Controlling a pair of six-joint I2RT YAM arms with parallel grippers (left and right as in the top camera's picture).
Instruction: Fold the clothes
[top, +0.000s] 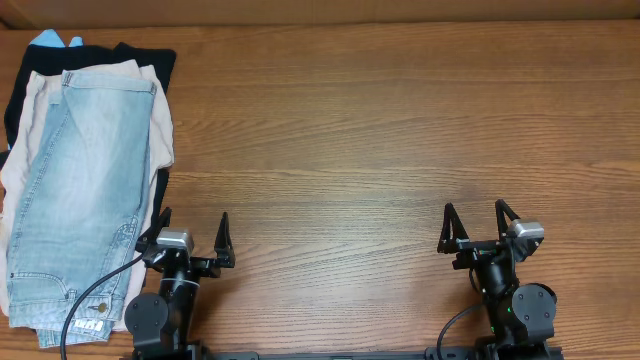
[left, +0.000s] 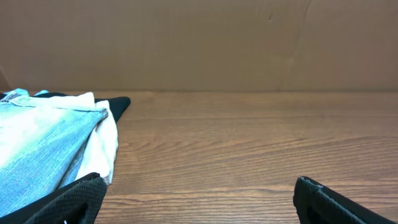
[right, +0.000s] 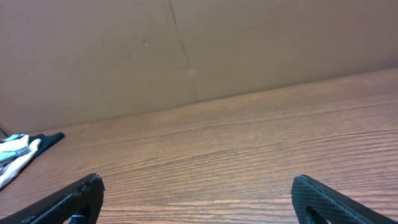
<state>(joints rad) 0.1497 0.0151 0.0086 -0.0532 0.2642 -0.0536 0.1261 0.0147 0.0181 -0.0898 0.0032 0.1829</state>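
The light-blue denim shorts (top: 75, 195) lie lengthwise on top of a pile at the table's left edge, waistband patch toward the front. They also show at the left of the left wrist view (left: 37, 140). My left gripper (top: 190, 232) is open and empty just right of the shorts' front end; its fingertips (left: 198, 194) frame bare wood. My right gripper (top: 476, 225) is open and empty at the front right, far from the clothes, over bare wood in the right wrist view (right: 198, 196).
A beige garment (top: 155, 125) and a black garment (top: 140, 55) lie under the shorts; a pale blue piece (top: 45, 40) peeks out at the back. A cardboard wall (left: 199, 43) stands behind the wooden table (top: 380, 130).
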